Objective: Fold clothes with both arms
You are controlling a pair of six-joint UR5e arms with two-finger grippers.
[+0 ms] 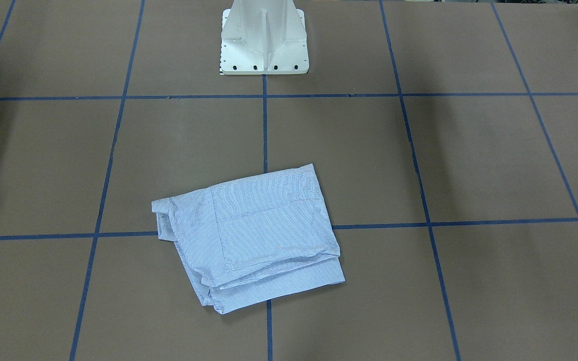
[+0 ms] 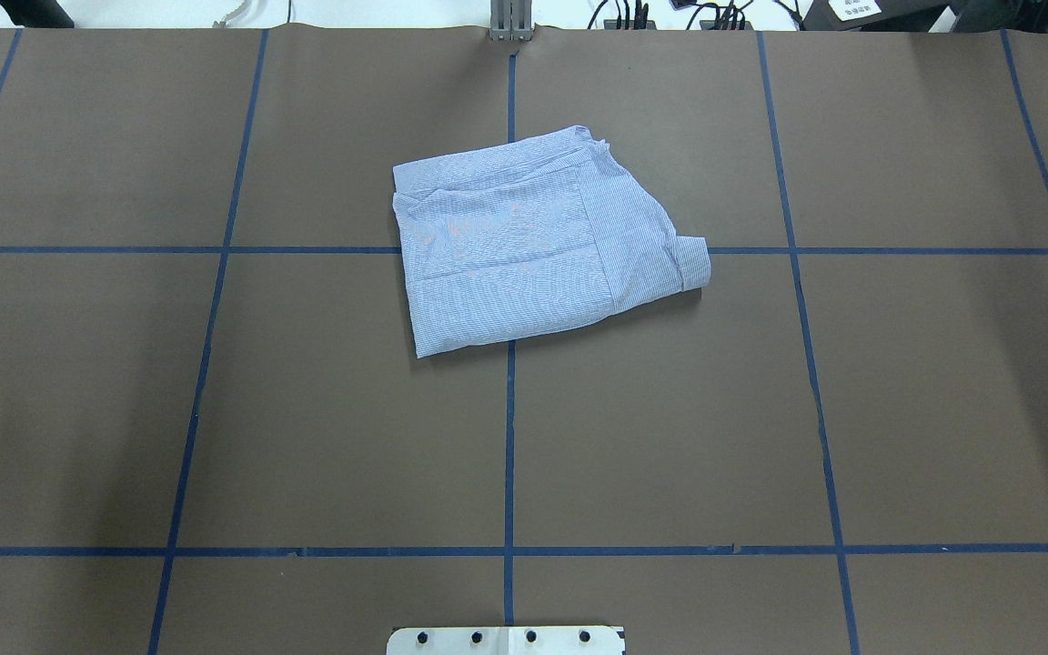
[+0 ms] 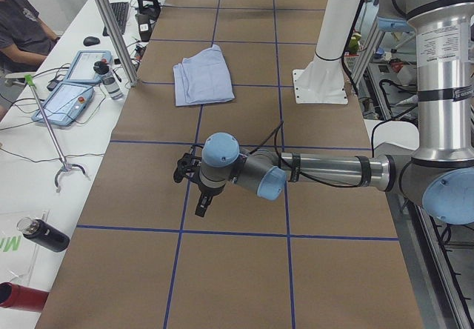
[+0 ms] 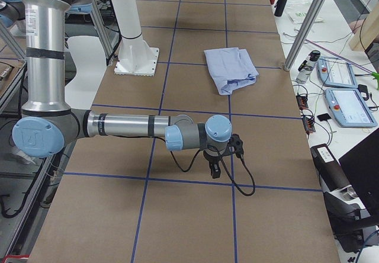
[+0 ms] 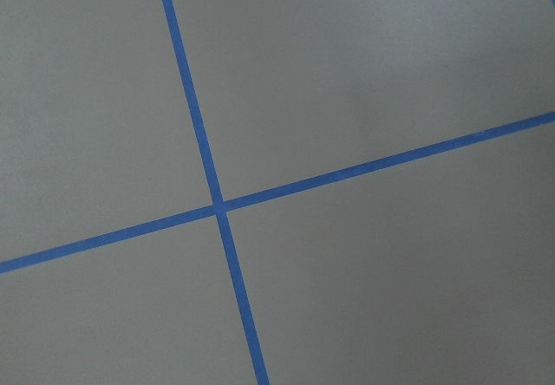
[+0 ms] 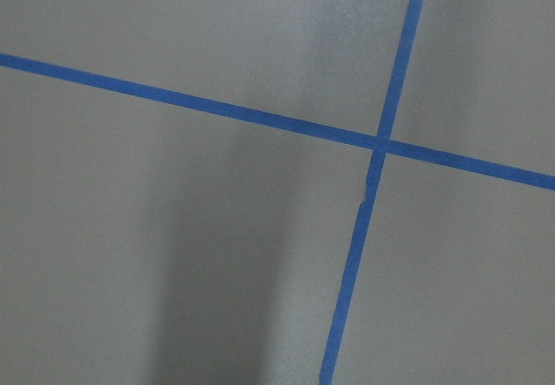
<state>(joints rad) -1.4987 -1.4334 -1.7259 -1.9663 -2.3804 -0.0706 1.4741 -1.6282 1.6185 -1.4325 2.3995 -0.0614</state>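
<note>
The folded shirt [image 2: 542,241] lay on the table [image 2: 215,409], well apart from the left gripper [image 3: 200,207] and right gripper [image 4: 215,172]. Whether these were open could not be told. Soft and light, the shirt likely wanted pinching at its layered corners.

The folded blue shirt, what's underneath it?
The striped shirt lies flat on the brown table. Two blue tape lines run under it, but the spot where they cross is covered. Its tucked-in layers are hidden too.

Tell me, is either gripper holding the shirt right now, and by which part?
Nothing is held. The shirt lies folded on the table; the left gripper and right gripper hang over bare table, well away from it.
</note>
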